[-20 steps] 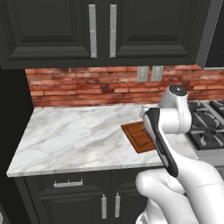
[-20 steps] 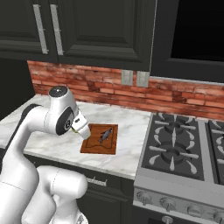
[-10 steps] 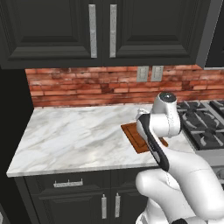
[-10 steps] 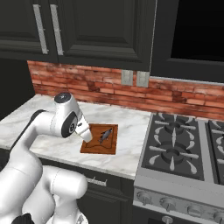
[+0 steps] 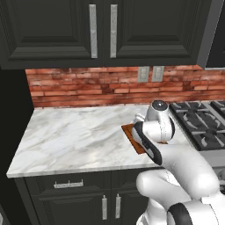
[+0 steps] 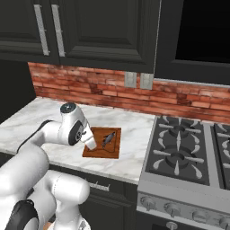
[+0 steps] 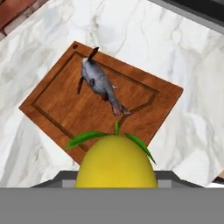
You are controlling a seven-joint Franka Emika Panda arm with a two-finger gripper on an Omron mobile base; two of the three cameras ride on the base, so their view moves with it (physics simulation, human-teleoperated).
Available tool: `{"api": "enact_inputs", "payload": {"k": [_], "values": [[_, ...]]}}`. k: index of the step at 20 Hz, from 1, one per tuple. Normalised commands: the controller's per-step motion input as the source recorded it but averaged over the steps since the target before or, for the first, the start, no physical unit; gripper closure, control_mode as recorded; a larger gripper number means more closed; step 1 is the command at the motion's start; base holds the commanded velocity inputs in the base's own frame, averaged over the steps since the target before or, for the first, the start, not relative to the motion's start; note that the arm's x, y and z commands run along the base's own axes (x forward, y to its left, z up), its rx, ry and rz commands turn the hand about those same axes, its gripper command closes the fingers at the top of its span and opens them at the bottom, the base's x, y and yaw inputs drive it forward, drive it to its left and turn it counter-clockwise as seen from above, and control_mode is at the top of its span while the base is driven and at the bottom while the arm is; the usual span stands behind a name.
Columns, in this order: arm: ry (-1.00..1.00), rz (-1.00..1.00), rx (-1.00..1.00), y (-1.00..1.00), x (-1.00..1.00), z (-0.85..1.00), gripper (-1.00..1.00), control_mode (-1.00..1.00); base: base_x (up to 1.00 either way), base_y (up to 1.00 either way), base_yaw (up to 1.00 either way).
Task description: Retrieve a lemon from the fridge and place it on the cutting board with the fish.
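Holding the lemon between the jaws, closed part-way round it, with the fruit bright yellow, stem end and two green leaves pointing away from the hand, suspended above the near corner of the cutting board. Fingers visible on both sides of the fruit in the hand view. Cutting board reddish-brown with a darker rim groove, lying flat on the white marble surface, just left of the gas stove. Fish grey, lying on the board toward its far side, head end with dark fins toward the brick wall, clear of the lemon. Gripper seen in the right base view at the board's left edge, angled downward, wrist directly above. Board partly covered by the arm in the left base view. Red brick backsplash behind, black panelled cabinets with silver handles above.
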Motion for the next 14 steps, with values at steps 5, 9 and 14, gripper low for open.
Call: {"api": "enact_inputs", "payload": {"k": [5,9,14], "values": [[0.00,-0.07,0.00,0.00,0.46,-0.45,1.00,-1.00,0.00,0.00,0.00],[0.02,-0.06,0.01,0.00,0.41,-0.33,1.00,-1.00,0.00,0.00,0.00],[0.03,-0.04,0.06,0.00,0.26,-0.14,1.00,-1.00,0.00,0.00,0.00]]}}
